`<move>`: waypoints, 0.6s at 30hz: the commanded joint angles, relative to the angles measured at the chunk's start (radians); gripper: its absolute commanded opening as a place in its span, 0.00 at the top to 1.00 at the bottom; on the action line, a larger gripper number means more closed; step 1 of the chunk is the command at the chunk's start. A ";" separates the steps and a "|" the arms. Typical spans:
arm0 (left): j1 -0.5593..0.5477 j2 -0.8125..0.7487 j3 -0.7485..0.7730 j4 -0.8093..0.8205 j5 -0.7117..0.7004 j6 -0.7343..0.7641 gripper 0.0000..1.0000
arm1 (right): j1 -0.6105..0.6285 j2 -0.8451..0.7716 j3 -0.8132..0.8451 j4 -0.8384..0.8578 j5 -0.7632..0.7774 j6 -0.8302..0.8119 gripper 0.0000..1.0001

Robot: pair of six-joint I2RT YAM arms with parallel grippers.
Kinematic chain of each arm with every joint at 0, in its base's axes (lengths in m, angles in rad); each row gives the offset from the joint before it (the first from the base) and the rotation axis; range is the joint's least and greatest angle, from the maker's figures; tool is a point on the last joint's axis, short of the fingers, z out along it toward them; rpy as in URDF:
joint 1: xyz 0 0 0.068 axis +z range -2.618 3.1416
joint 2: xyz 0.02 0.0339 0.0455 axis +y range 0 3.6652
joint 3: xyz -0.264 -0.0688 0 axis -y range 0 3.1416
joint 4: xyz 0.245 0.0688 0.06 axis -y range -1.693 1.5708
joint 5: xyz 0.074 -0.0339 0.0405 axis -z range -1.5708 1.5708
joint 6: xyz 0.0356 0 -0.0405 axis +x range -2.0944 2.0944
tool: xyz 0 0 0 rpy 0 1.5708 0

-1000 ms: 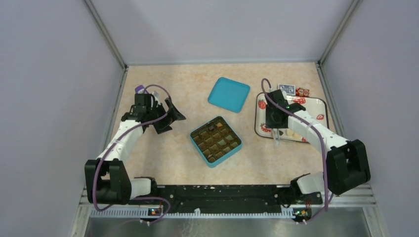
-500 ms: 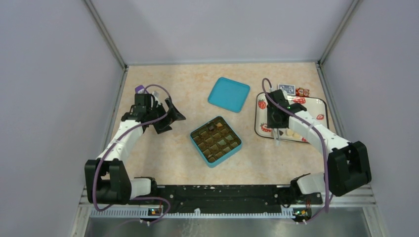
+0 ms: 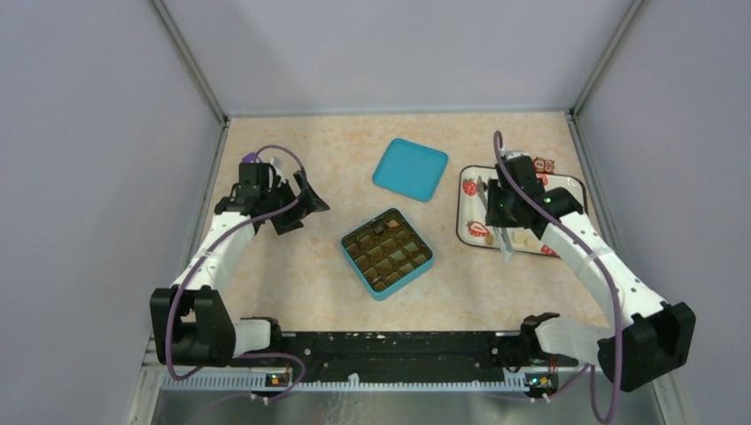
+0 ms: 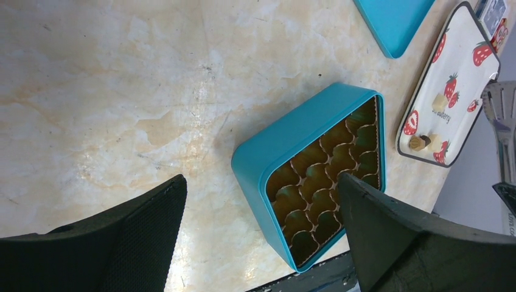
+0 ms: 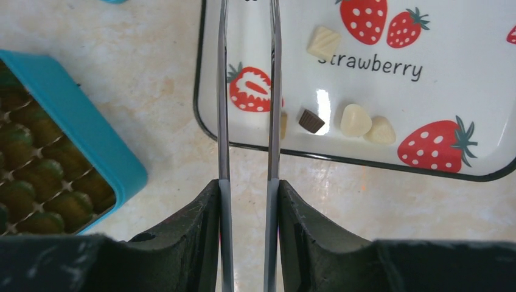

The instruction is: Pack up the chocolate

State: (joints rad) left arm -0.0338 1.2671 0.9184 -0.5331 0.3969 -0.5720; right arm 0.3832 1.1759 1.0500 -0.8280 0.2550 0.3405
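The chocolate (image 5: 355, 120), cream pieces and one dark brown cup (image 5: 311, 120), lies loose on the strawberry tray (image 5: 462, 73).

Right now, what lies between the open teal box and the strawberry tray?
Nothing: bare table separates box and tray, clear in the right wrist view. The metal tongs in the right tool hang over the tray's rim, not the gap.

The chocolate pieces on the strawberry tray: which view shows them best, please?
The right wrist view: the chocolate pieces lie close and distinct beside the tweezers. Left wrist shows them tiny; top external, mere specks.
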 commanded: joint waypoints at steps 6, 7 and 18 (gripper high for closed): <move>0.006 -0.003 0.068 -0.013 -0.033 0.020 0.03 | 0.185 -0.112 0.167 -0.021 -0.175 -0.002 0.82; 0.006 -0.001 0.073 -0.013 -0.039 0.019 0.03 | 0.230 -0.102 0.174 -0.016 -0.163 -0.002 0.82; 0.026 -0.038 0.120 -0.061 -0.106 -0.007 0.02 | 0.543 0.102 0.177 0.153 -0.124 0.022 0.81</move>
State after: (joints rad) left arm -0.0200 1.2644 1.0050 -0.5797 0.3073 -0.5709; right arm 0.8742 1.2434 1.2045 -0.7967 0.1234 0.3420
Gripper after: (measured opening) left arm 0.978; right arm 0.340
